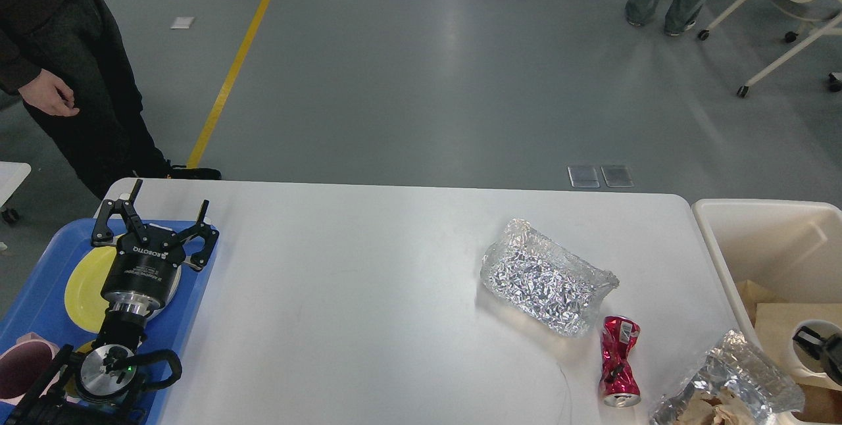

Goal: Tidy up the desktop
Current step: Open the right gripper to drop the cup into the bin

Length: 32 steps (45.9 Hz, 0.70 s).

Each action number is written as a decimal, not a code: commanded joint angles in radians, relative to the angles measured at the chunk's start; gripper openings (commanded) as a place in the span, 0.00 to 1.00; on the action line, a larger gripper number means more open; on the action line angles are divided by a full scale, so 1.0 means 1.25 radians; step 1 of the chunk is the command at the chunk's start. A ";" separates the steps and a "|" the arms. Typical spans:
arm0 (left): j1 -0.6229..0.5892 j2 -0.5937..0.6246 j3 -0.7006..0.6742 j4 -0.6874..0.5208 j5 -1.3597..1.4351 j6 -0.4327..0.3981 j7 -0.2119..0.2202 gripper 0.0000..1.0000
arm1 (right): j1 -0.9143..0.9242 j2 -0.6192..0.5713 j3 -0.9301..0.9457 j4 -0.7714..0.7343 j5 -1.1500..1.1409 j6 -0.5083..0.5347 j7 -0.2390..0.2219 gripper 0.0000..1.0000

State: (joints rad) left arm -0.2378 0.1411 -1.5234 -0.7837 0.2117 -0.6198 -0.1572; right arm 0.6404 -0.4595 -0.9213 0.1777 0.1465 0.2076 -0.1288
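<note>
The white desktop (368, 293) spans the view. On its right part lie a crumpled foil wrap (546, 277), a crushed red can (618, 362) and a foil bag with brown paper (723, 382) at the front right edge. My left gripper (164, 204) is open and empty above the blue tray (191, 300). At the right edge a dark part of my right gripper (825, 349) shows at a white paper cup (806, 352) low inside the cream bin (717, 247). I cannot tell whether it grips the cup.
The tray holds a yellow plate (82, 287) and a dark pink bowl (20, 366). The bin holds brown paper (783, 316). A person (59, 76) stands at the table's far left corner. More people and wheeled stands are at the far right.
</note>
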 commanded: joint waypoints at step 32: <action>0.000 0.000 0.001 0.000 0.000 0.000 0.001 0.96 | 0.056 -0.029 0.011 0.088 -0.003 -0.170 0.006 1.00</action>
State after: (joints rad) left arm -0.2378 0.1411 -1.5219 -0.7838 0.2116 -0.6198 -0.1581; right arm 0.6214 -0.4494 -0.9003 0.1969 0.1476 -0.0164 -0.1223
